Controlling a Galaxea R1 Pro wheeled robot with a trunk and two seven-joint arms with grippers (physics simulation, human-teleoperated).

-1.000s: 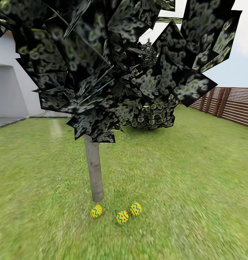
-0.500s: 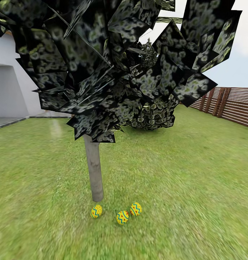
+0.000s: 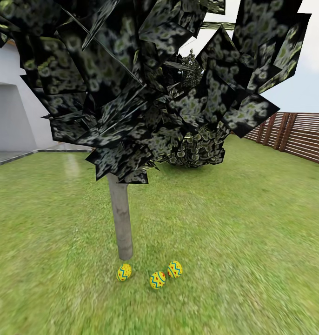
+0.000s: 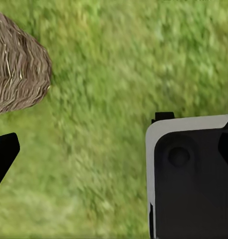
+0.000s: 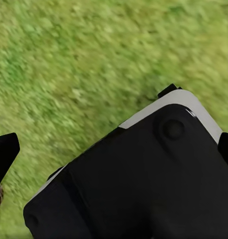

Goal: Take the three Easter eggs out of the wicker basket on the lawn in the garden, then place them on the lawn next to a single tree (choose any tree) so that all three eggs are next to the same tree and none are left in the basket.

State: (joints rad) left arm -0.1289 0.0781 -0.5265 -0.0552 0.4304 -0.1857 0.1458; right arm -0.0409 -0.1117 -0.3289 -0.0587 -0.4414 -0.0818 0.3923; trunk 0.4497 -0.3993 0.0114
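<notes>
Mottled lawn (image 3: pixel 252 223) with fence (image 3: pixel 294 132); three Easter eggs (image 3: pixel 157 279) beside the tree (image 3: pixel 121 218). Left wrist view: wicker basket (image 4: pixel 16 69). Neither pincer's opening can be judged.

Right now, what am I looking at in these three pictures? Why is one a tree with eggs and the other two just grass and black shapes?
These come from a pretend robot in a computer world. It has a head and two arms, each with a camera.

The big picture is from its head. It sees a tree with a thin grey trunk on the lawn. Three painted Easter eggs lie on the grass by the trunk: one, another and a third.

The other two pictures look down from the arms' cameras. The black and white block is probably part of the robot's own body. One arm's camera also catches the edge of the wicker basket. Dark finger tips peek in at the edges, with nothing between them. I cannot tell if the grippers are open.
</notes>
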